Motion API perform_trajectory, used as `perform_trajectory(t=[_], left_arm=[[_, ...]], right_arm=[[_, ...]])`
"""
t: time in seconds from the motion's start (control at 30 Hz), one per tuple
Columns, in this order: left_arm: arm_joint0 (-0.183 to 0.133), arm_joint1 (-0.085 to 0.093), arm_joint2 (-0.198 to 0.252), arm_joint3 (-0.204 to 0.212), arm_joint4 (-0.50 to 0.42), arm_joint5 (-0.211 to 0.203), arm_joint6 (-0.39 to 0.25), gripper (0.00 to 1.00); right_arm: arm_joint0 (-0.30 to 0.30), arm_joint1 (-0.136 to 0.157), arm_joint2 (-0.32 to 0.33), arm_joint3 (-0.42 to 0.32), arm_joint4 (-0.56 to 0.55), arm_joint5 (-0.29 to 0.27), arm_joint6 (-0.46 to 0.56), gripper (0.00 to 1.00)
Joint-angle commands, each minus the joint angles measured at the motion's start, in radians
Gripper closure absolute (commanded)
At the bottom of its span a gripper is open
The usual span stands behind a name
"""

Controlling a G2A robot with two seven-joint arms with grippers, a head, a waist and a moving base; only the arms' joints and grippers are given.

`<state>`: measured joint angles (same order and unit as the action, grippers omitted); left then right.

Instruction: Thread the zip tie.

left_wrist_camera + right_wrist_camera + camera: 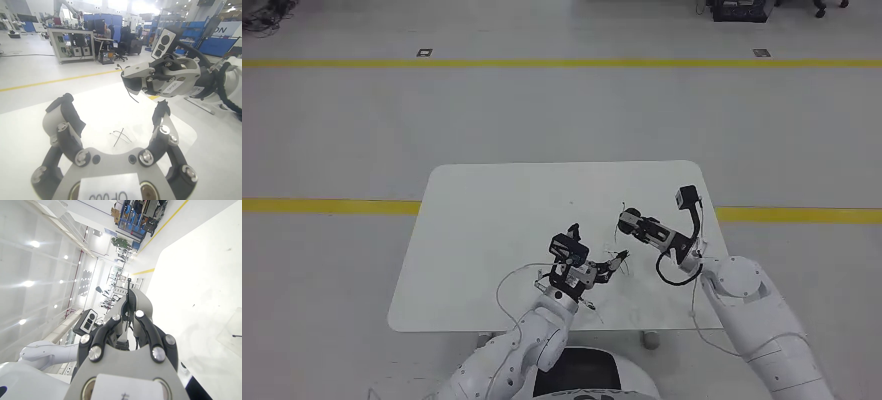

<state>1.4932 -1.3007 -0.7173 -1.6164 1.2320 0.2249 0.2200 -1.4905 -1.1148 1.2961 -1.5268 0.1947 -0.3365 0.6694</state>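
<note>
**Tie Held Aloft, Second Gripper Open Below**

The white table [492, 220] lay under both arms. Above it, the right gripper [123, 81] was pinched tight on the zip tie [132, 95] and held it in the air, clear of the tabletop. The left gripper [113, 102] sat just below and beside it, fingers spread wide with nothing between them.

The likely trouble lay in the threading itself. The tail looked thin and springy, so a slightly off-line grasp by the open gripper could bend it aside instead of steering it toward the head. The slot in the head looked very small, and a tail arriving tilted or twisted would probably butt against the head and buckle. The right gripper held the strap partway along, leaving both ends free to swing. A hard push might slide the strap through the pads, or twist it out and drop it to the table.

The zip tie was a narrow black strap. Its small square head poked out past the right gripper's fingertips. The tail hung out the other side in a slight curve, pointing down toward the left gripper. Two spare ties [121, 136], thin and dark, lay crossed on the table beneath.
</note>
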Motion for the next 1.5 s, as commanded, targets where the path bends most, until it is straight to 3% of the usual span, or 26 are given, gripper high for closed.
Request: perform_trajectory(t=[0.0,0.1,0.17,0.4,0.63,1.47], left_arm=[[-0.001,0.0,-0.003,0.0,-0.015,-0.017,-0.008,0.0],[-0.002,-0.001,-0.01,0.002,-0.047,-0.033,-0.032,0.0],[-0.012,-0.002,-0.011,0.011,-0.006,0.002,-0.045,0.0],[-0.012,-0.002,-0.011,0.011,-0.006,0.002,-0.045,0.0],[-0.018,-0.004,-0.006,0.007,-0.034,-0.057,-0.068,0.0],[-0.026,-0.006,-0.001,0.006,-0.011,-0.085,-0.06,0.0]], right_arm=[[-0.002,-0.001,0.0,0.0,0.001,-0.003,-0.013,1.0],[-0.004,-0.001,0.004,-0.002,0.004,-0.004,-0.018,1.0],[-0.007,-0.001,0.006,0.0,0.014,-0.004,-0.022,1.0],[-0.008,-0.001,0.01,0.002,0.018,-0.004,-0.032,1.0],[-0.01,-0.003,0.007,0.001,0.02,0.004,-0.056,1.0],[-0.017,-0.007,-0.003,-0.01,0.007,0.019,-0.096,1.0]])
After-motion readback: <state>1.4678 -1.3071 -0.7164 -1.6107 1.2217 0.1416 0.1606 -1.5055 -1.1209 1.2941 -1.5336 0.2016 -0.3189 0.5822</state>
